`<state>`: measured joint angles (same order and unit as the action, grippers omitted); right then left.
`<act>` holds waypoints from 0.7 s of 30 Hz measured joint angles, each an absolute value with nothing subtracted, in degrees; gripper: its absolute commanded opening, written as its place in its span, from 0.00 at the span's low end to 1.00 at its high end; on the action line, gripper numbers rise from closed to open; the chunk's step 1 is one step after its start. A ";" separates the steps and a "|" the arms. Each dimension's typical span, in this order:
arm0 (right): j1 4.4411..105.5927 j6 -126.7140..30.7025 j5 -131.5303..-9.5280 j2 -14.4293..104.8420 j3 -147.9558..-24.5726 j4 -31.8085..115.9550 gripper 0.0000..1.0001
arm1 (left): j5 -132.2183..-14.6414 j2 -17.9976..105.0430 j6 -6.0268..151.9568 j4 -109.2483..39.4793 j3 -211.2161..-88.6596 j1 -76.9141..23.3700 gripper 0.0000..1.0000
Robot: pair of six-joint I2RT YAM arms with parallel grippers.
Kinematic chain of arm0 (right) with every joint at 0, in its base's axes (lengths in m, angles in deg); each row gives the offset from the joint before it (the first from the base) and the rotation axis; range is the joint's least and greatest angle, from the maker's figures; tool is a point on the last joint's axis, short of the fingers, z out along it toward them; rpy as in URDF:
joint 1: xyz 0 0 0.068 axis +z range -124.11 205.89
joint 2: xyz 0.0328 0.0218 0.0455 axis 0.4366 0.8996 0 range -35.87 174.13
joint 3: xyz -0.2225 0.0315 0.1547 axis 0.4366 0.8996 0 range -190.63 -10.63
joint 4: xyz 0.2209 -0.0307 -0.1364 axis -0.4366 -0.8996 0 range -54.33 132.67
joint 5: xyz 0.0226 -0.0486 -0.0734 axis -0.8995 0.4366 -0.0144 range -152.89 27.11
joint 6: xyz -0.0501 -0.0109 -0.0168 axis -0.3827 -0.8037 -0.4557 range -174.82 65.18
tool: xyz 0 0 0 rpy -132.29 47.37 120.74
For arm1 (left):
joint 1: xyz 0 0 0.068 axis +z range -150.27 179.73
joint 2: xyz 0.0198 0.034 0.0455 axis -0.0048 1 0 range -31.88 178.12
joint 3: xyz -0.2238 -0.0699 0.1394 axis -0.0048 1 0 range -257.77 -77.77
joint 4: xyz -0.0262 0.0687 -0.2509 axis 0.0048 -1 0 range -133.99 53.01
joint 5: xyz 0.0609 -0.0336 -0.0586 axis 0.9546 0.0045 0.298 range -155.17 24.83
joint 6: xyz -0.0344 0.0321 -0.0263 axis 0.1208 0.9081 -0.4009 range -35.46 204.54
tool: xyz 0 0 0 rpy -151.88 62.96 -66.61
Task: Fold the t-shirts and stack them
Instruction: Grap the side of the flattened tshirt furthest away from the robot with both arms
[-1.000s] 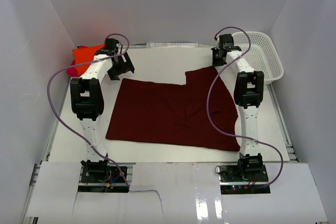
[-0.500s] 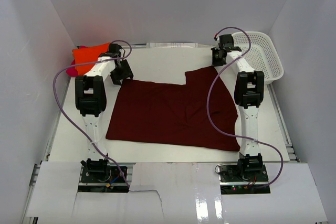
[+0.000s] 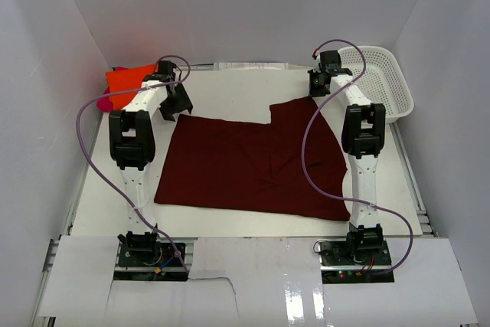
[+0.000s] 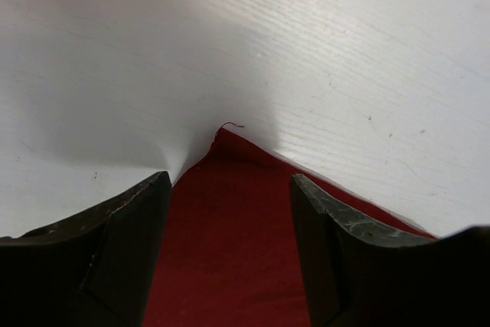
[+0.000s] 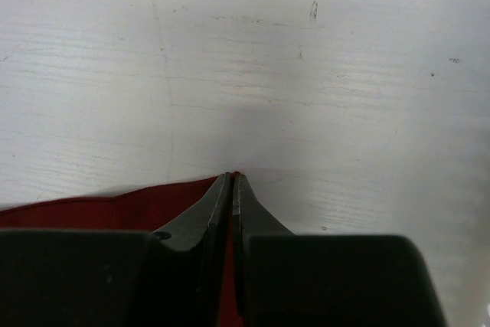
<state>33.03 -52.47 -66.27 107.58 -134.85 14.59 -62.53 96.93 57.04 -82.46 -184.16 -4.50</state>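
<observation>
A dark maroon t-shirt (image 3: 253, 166) lies spread flat mid-table. My left gripper (image 3: 178, 105) sits low over its far left corner, open, its fingers either side of the corner (image 4: 222, 139) without pinching it; in the left wrist view the gripper (image 4: 230, 185) has maroon cloth (image 4: 230, 250) between the jaws. My right gripper (image 3: 315, 89) is shut on the shirt's far right corner; in the right wrist view the gripper (image 5: 232, 178) shows a sliver of red cloth (image 5: 115, 212) in the closed jaws. An orange t-shirt (image 3: 126, 80) lies on a pink one (image 3: 103, 103) at the far left.
A white mesh basket (image 3: 379, 82) stands at the far right corner, just beyond my right arm. White walls close in the table on three sides. Purple cables loop off both arms above the cloth.
My left gripper has come down a little at the maroon shirt's far left corner, and its jaws have narrowed a little. The right arm has stayed still.
</observation>
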 measured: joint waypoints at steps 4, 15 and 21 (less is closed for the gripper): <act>33.03 -52.47 -66.29 107.54 -134.79 14.64 0.08 | -62.53 96.93 56.54 -82.42 -185.82 -4.50 0.71; 33.03 -52.49 -66.29 107.47 -134.59 14.83 0.08 | -62.95 97.35 56.19 -82.86 -187.44 -4.50 0.63; 33.03 -52.49 -66.29 107.45 -134.59 14.83 0.08 | -62.97 98.59 56.25 -83.75 -187.85 -4.50 0.62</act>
<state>33.03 -52.49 -66.29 107.45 -134.59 14.83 -62.97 98.59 56.25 -83.75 -187.85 -4.50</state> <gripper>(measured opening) 0.081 0.623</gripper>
